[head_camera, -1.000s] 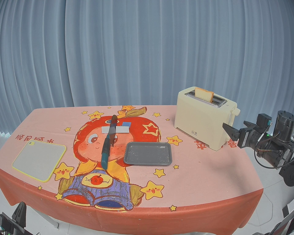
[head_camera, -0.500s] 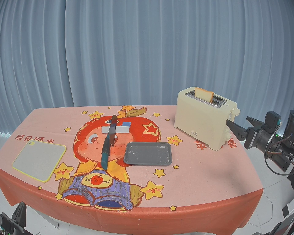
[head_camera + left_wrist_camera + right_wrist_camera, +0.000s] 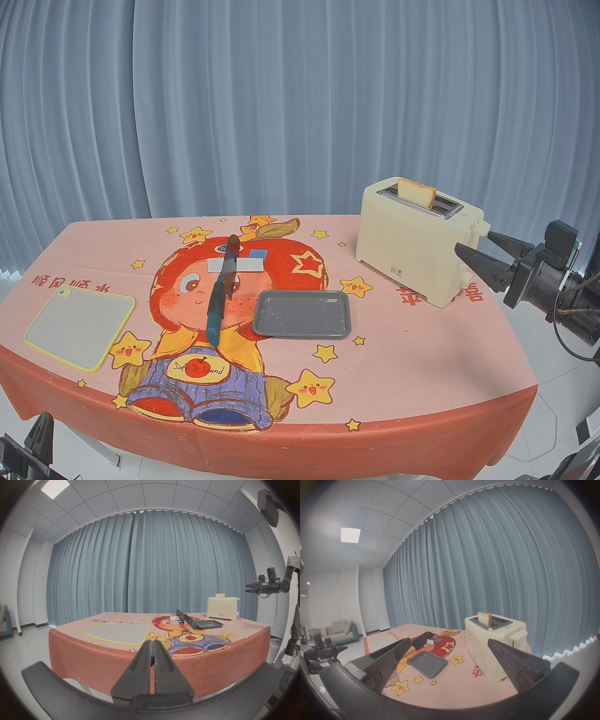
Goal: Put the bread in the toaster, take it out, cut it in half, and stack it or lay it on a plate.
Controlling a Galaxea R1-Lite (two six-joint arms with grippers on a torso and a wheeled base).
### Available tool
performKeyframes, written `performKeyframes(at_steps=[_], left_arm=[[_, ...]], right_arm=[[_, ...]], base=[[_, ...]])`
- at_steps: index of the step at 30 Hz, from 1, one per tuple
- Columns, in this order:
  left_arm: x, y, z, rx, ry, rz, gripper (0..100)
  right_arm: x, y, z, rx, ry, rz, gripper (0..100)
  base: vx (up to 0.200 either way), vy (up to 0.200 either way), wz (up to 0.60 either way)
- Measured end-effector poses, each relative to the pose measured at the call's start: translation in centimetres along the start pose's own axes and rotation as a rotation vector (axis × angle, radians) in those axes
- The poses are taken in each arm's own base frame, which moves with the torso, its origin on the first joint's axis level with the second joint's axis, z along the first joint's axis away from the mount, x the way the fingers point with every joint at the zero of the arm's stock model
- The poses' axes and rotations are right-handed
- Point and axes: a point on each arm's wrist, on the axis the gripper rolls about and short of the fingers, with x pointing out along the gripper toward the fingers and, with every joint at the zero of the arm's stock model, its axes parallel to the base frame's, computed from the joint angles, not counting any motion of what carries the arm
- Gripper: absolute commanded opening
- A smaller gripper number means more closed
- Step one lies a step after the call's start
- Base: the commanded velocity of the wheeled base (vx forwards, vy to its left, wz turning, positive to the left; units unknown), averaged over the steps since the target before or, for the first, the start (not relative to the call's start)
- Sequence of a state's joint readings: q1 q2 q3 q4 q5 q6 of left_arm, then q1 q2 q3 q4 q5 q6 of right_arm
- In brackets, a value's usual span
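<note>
The left gripper [image 3: 152, 655] hangs low off the table's front left corner, its two dark fingers pressed together with nothing between them. The table carries a salmon-pink tablecloth printed with a cartoon child and yellow stars [image 3: 412, 362].

Near its left edge lies a pale grey rectangular cutting board with a yellow rim [image 3: 80, 326], flat and bare. Toward the middle, a knife with a teal handle and a dark blade [image 3: 219, 294] slants up, its blade propped on a small white rectangular block [image 3: 235, 265], with a small blue tile [image 3: 258, 254] just beside that. To the right of the handle sits a shallow dark grey rectangular tray [image 3: 302, 314].

Further right, at the back corner, stands a cream two-slot toaster [image 3: 412, 250]. A slice of toasted bread with a brown crust [image 3: 416, 193] stands upright in the front slot, its top half showing.

The right gripper [image 3: 473, 241] is near the toaster's lever end, off the table's right edge, fingers spread wide and empty.

A pleated blue-grey curtain [image 3: 300, 106] spans the wall behind. In the left wrist view a white tiled ceiling holds a lit panel [image 3: 55, 487], and in the right wrist view a pale sofa [image 3: 337, 630] stands by the far white wall.
</note>
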State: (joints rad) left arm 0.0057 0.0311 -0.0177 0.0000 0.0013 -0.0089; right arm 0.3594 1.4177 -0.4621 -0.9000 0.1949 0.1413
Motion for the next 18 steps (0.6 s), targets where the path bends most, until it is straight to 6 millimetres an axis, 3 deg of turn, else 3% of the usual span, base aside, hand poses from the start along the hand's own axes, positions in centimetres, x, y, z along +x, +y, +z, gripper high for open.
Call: performKeyframes(at_steps=[18], left_arm=[[0.0, 0.0, 0.0, 0.0, 0.0, 0.0, 0]], right_arm=[[-0.6, -1.4, 1.2, -0.02, -0.06, -0.117, 100]], base=[[0.0, 0.0, 0.0]])
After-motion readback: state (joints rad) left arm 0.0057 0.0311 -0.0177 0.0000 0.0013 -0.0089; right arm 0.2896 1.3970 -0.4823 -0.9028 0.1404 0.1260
